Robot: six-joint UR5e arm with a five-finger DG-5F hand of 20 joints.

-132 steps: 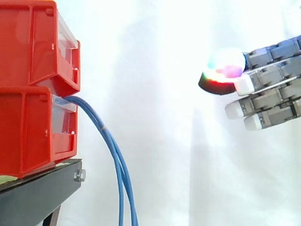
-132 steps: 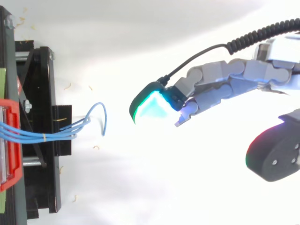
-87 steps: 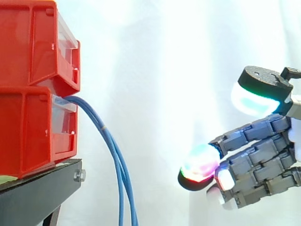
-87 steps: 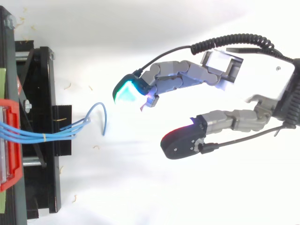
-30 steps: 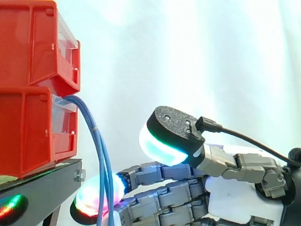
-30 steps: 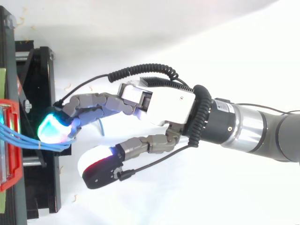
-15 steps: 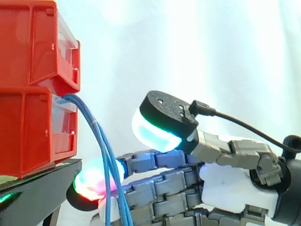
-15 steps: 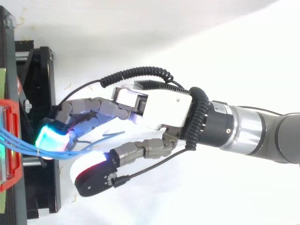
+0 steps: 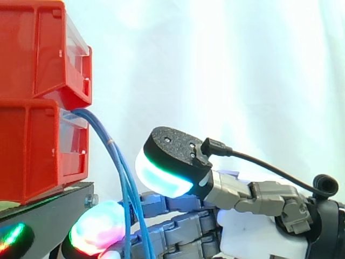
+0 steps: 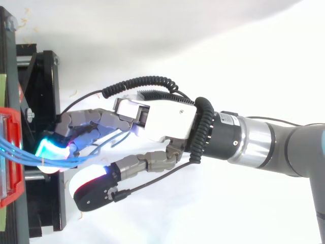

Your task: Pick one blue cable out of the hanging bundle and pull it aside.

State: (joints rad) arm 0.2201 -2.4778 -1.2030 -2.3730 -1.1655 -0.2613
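**Item inspected:** bundle of thin blue round-jacketed cables (image 9: 115, 162). It leaves the open front of the lower of the two stacked red plastic bins (image 9: 32, 156) and arcs outward. From there it hangs straight down, just past the front edge of the black metal stand (image 9: 48, 221) that carries the bins. A small pale tie band (image 9: 110, 141) sits on the strands near the top of the arc.

**Handling, as judged:** light, limp and smooth-jacketed. The strands lie against one another, so a single one is likely to slip away or drag its neighbours unless it is pinched firmly. The bundle is anchored at the bin end, so a sideways pull should meet resistance early and ought to be gentle. The best hold appears to be on the free-hanging run below the tie band, where the strands part slightly.

**Hand (image 10: 165, 119):** the grey jointed fingers (image 9: 178, 229) are extended almost straight and reach in among the strands at the stand's front edge, touching them. The thumb (image 9: 164, 164) is spread well apart from them, and nothing is clamped. Whether one strand is already separated cannot be told.

**Surface and room:** the stand's front edge lies just beside the fingertips, leaving little clearance on that side. Away from the stand, towards the white curtain (image 9: 242, 65), the space is open for drawing a cable aside.
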